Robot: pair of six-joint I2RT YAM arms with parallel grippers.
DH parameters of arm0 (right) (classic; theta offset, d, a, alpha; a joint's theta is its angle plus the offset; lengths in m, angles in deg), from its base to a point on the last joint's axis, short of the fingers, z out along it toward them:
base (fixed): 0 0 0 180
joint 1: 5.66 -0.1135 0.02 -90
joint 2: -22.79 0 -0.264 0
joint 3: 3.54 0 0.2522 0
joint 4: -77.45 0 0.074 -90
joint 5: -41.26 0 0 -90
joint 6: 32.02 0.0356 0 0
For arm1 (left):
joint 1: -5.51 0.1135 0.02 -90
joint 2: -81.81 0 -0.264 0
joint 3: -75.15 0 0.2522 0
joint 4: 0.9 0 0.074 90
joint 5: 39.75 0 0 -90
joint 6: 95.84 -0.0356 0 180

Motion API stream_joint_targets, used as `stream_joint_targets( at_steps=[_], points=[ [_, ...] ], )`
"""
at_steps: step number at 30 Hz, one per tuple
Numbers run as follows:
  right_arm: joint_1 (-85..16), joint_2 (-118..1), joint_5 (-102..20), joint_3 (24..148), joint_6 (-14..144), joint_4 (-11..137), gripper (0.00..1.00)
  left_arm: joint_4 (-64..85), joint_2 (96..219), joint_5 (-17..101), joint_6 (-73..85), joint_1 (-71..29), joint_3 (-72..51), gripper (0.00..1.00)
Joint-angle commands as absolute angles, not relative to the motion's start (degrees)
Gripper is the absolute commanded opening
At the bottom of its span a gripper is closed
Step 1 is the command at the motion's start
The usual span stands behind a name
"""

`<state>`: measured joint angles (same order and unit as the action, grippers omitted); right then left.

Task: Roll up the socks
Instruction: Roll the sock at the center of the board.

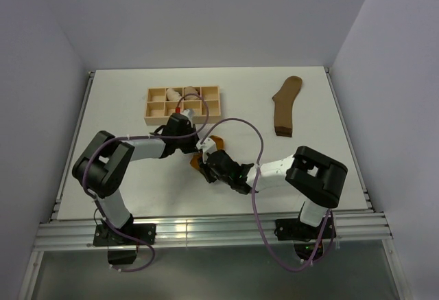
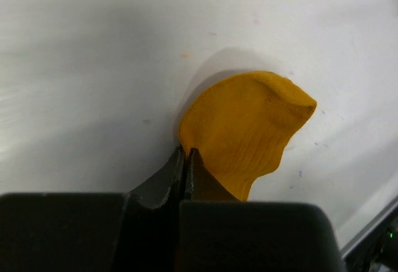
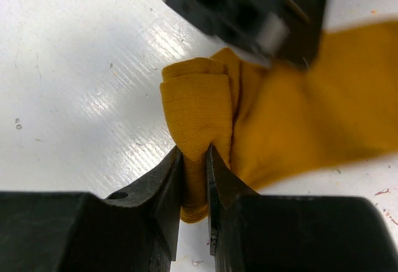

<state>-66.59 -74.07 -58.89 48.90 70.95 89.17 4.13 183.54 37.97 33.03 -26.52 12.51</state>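
My left gripper point(image 2: 186, 163) is clenched on an edge of the mustard sock point(image 2: 249, 129), and my right gripper point(image 3: 194, 160) pinches a rolled fold of the same sock. It sits mid-table, near side of the tray point(image 1: 182, 120). The brown sock point(image 1: 286, 106) lies flat at far right.

mustard sock point(image 3: 199, 110): knitted cloth, finely ribbed, matt, soft in its folds
olive-brown sock point(image 1: 285, 104): cloth, matt
bench point(image 1: 123, 108): white, smooth, slight sheen, fine scratches and specks
compartment tray point(image 1: 156, 118): pale bare wood, matt
rolled bundles point(image 1: 180, 94): pale pinkish cloth, matt
left hand point(image 2: 186, 160): black plastic fingers, smooth, matt
right hand point(image 3: 194, 160): black plastic fingers, matt
cables point(image 1: 253, 193): purple sheath, smooth, faintly glossy
front rail point(image 1: 206, 230): bare metal, shiny
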Motion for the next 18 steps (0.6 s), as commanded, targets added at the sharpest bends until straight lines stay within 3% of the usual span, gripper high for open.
stream_joint_targets(
  at_steps=[1,18],
  points=[
    [-66.6,-75.0,-55.8,48.9,73.0,82.3,0.00,4.8,180.6,44.7,34.3,-24.4,15.2,0.00],
    [-56.7,-80.2,-33.0,52.2,76.4,80.8,0.00,2.0,178.1,47.0,35.6,-23.1,15.9,0.02]
  ],
)
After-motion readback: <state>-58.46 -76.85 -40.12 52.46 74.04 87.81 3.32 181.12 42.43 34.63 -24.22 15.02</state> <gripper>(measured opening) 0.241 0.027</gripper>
